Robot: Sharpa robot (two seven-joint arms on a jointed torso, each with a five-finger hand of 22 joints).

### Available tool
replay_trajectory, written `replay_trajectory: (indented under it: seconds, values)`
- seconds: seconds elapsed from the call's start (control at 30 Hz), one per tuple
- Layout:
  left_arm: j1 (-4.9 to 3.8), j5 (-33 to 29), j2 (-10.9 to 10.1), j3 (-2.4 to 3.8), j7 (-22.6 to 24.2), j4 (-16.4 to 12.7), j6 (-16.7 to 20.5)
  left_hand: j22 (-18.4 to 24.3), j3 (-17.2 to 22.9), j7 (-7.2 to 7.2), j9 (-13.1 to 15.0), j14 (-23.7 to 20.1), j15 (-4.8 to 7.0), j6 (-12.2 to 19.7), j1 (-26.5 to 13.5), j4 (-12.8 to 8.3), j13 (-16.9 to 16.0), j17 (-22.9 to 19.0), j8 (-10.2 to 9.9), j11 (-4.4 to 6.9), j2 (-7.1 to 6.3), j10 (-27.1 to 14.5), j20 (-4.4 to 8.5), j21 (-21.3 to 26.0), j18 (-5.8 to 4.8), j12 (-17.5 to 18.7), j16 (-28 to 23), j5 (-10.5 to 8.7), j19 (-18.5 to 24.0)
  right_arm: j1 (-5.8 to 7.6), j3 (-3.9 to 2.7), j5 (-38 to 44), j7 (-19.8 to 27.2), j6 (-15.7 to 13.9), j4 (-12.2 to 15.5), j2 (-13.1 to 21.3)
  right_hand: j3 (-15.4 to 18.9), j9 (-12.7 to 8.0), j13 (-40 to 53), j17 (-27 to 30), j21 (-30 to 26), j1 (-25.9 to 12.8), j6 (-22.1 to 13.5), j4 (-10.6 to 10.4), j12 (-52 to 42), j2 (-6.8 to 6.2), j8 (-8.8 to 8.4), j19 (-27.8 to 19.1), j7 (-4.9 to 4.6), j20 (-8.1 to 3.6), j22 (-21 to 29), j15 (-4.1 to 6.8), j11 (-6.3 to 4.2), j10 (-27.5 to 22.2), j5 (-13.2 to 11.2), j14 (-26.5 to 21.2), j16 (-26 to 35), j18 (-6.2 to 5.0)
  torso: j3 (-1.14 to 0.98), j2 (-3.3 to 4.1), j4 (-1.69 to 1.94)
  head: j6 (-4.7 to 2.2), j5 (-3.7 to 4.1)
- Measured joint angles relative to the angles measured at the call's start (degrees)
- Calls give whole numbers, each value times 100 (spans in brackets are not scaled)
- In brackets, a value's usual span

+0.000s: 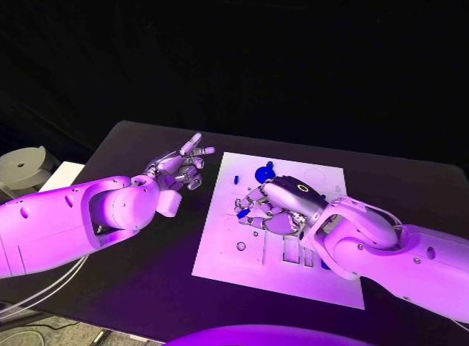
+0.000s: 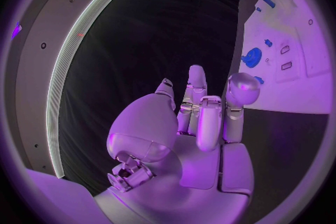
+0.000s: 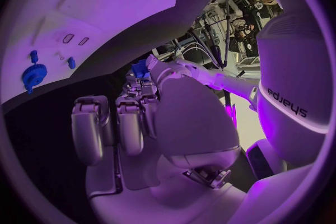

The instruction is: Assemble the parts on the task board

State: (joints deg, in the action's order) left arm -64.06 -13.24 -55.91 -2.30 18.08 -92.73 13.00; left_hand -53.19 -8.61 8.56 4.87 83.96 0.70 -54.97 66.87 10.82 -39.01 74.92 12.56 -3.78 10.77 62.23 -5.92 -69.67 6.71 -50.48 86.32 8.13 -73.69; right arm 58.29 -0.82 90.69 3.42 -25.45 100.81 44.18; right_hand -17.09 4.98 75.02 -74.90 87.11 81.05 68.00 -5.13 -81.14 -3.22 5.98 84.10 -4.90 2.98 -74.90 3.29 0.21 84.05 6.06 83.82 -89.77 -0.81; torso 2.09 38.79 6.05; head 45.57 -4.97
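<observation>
The white task board [image 1: 257, 263] lies in the middle of the black table. A blue gear [image 1: 265, 173] stands near its far edge, also seen as a blue gear [image 3: 33, 74] with small blue pegs [image 3: 71, 61] beside it. My right hand [image 1: 274, 209] hovers high over the board's middle, fingers curled, pinching a small blue part [image 1: 243, 213] at its fingertips; the small blue part [image 3: 140, 69] shows between them. My left hand [image 1: 182, 169] is raised over the bare table left of the board, fingers spread, holding nothing. The left hand [image 2: 199, 117] faces the board [image 2: 297, 75].
Rectangular slots [image 1: 297, 252] and a round hole [image 1: 240, 246] mark the board's near half. A white round object [image 1: 21, 167] sits off the table's left side. Cables [image 1: 27, 295] hang near the table's front left edge.
</observation>
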Motion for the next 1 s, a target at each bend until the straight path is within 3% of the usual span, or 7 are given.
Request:
replay_trajectory:
  seconds: [0.27, 0.4, 0.47, 0.53, 0.67, 0.73, 1.0]
  values:
    - [16, 137, 107, -38, -176, -88, -100, -273, -56, -93, 19, 0, 0, -93, -2, 56, 27, 0, 74, 57, 2, 57, 42, -137, -1, -27, 122, 0, -106, 14, -119, -652, 264, -460, 557, 629, -24, 0, 4, 0, 0, 14, 14, 26, 45, 14, -11, 0, -2, 0, 0, 21, 0, 0, 51, 21, 0, 0, -24, -20, -40, -170, 72]
    - [32, 308, 187, -49, -330, -114, -182, -675, -139, -126, 19, 0, 0, -138, -71, 139, -422, -1, 92, 90, 71, 426, 75, -395, -1, -502, 336, 0, -338, 26, -149, -755, 326, -592, 692, 785, -24, 1, 4, -1, 0, 16, 15, 26, 44, 15, -28, 0, -1, 0, -5, 20, 0, 0, 51, 21, 0, 0, -35, -21, -55, -231, 104]
    - [44, 431, 254, -58, -448, -119, -237, -881, -175, -118, 19, 0, 0, -145, -84, 176, -708, -1, 92, 103, 84, 624, 90, -525, -95, -764, 351, 0, -445, 34, -171, -799, 356, -665, 752, 853, -24, 1, 3, -4, 0, 16, 15, 26, 44, 15, -26, 0, 0, 0, -4, 20, 0, 0, 51, 21, 0, 0, -41, -24, -56, -258, 134]
    - [52, 529, 309, -62, -555, -123, -286, -1050, -194, -119, 13, 2, 2, -145, -84, 194, -953, -1, 92, 107, 84, 783, 98, -630, -94, -985, 351, 0, -534, 40, -191, -829, 376, -716, 793, 886, -24, 2, 3, -5, 0, 16, 16, 26, 44, 15, -20, 0, 1, 0, -4, 20, 0, 0, 51, 21, 0, 0, -46, -26, -56, -282, 163]
    - [58, 726, 408, -64, -774, -136, -397, -1300, -230, -119, 0, 21, 21, -145, -107, 230, -1329, -1, 92, 120, 107, 1009, 106, -780, -96, -1309, 351, 0, -639, 70, -223, -855, 409, -808, 826, 907, -23, 3, 2, -4, 28, 23, 18, 26, 44, 22, -8, 0, 3, 0, -4, 20, 0, 0, 51, 21, 0, 0, -50, -25, -59, -307, 223]
    - [60, 811, 443, -64, -883, -153, -457, -1425, -254, -131, 0, 0, 42, -157, -107, 255, -1453, -1, 69, 118, 107, 1064, 104, -859, -185, -1411, 351, 0, -701, 102, -228, -843, 414, -843, 817, 903, -38, 3, 2, -4, 31, 23, 18, 40, 44, 22, -8, 0, 3, 0, -4, 20, 1, 0, 73, 21, 0, 0, -50, -24, -58, -307, 251]
    - [67, 1026, 589, -67, -1206, -269, -719, -1616, -268, -131, -7, 0, 42, -196, -130, 303, -1642, -1, 69, 134, 129, 1159, 123, -935, -185, -1565, 351, 0, -759, 225, -242, -711, 415, -911, 724, 788, -31, 4, 3, -4, 31, 24, 19, 48, 44, 22, -9, 0, 4, 0, -3, 20, 1, 0, 82, 21, 0, 0, -40, -25, -37, -334, 353]
